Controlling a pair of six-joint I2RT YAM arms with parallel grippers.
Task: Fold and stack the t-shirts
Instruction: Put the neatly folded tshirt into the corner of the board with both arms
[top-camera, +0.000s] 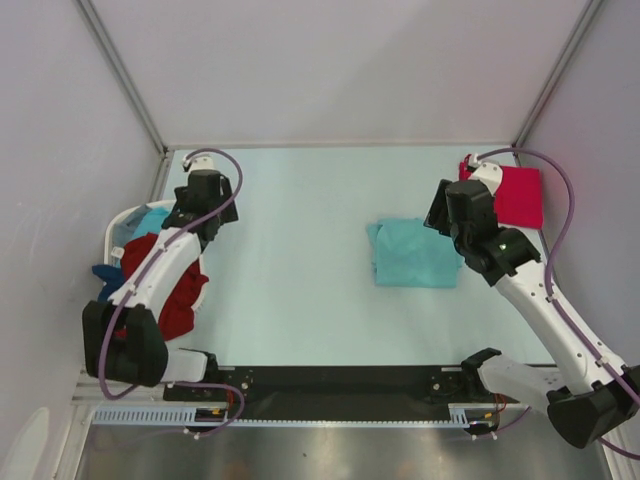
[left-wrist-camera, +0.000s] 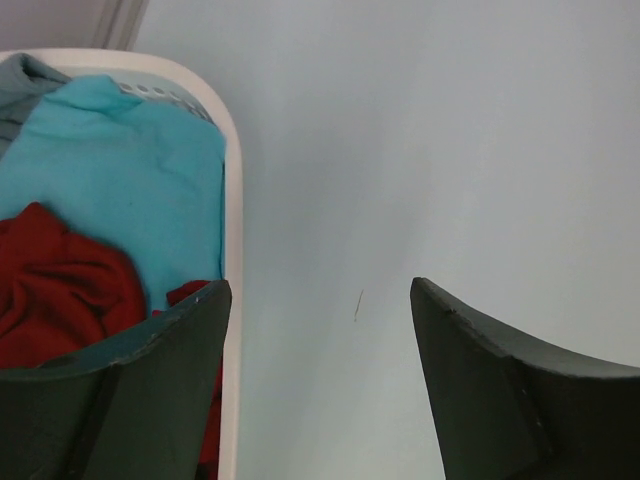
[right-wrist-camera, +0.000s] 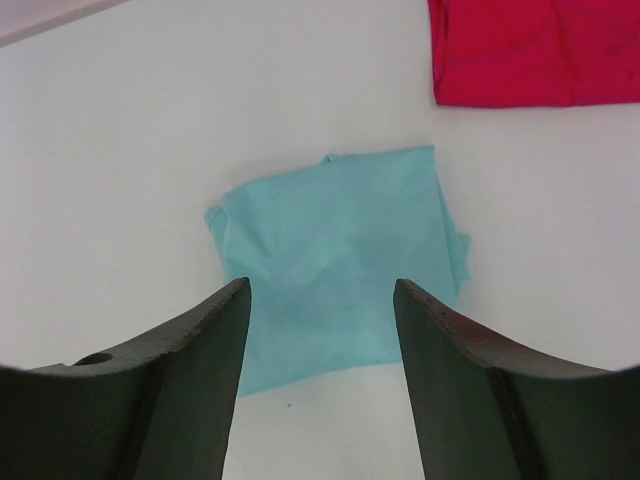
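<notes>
Shirts are seen in three places. A folded light teal cloth t-shirt (top-camera: 412, 254) (right-wrist-camera: 340, 265) is laid flat on the pale surface (top-camera: 300, 250), right of the middle, and a folded pinkish-red t-shirt (top-camera: 520, 195) (right-wrist-camera: 535, 50) is laid apart from it, far right. A dark red shirt (top-camera: 180, 300) (left-wrist-camera: 60, 280) and a blue shirt (top-camera: 152, 220) (left-wrist-camera: 120, 170) are heaped in the white plastic laundry basket (top-camera: 115, 232) (left-wrist-camera: 233, 200) at the left. The right jaws are spread wide above the teal t-shirt, the left jaws over the basket's rim; nothing is gripped.
</notes>
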